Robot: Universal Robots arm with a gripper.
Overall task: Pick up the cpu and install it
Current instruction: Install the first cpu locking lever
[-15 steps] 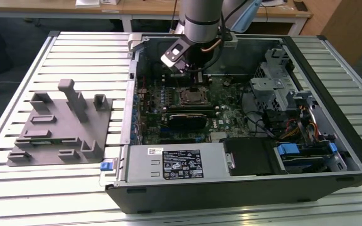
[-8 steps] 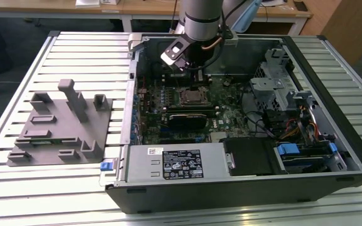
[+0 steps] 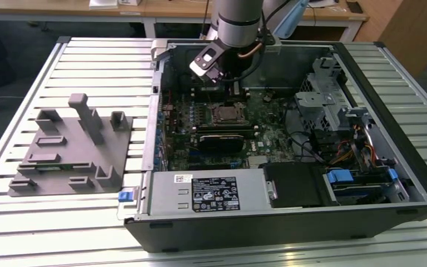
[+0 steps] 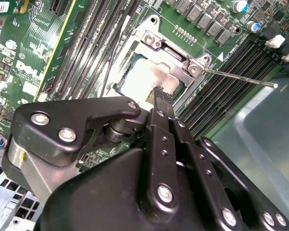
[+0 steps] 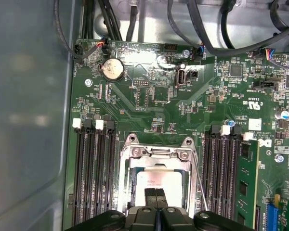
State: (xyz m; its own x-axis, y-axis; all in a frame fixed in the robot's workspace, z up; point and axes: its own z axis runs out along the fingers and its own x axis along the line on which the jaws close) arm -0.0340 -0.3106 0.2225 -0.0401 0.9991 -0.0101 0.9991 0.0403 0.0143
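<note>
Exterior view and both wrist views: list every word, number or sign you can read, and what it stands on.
White label on the big grey metal box: print too small to read.
Green circuit board: "DELL" and the "UL" mark; other white markings too small to read.
White square sticker on that board: too small to read.
Pale silvery square chip: faint marks, unreadable.
Nothing else can be quoted.

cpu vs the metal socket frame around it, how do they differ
The cpu is a plain, pale silvery square; the socket frame is an open grey metal bracket with screws at its corners. The cpu sits inside the opening, while the socket frame surrounds it and is larger. Both lie flat on the green motherboard.
</note>
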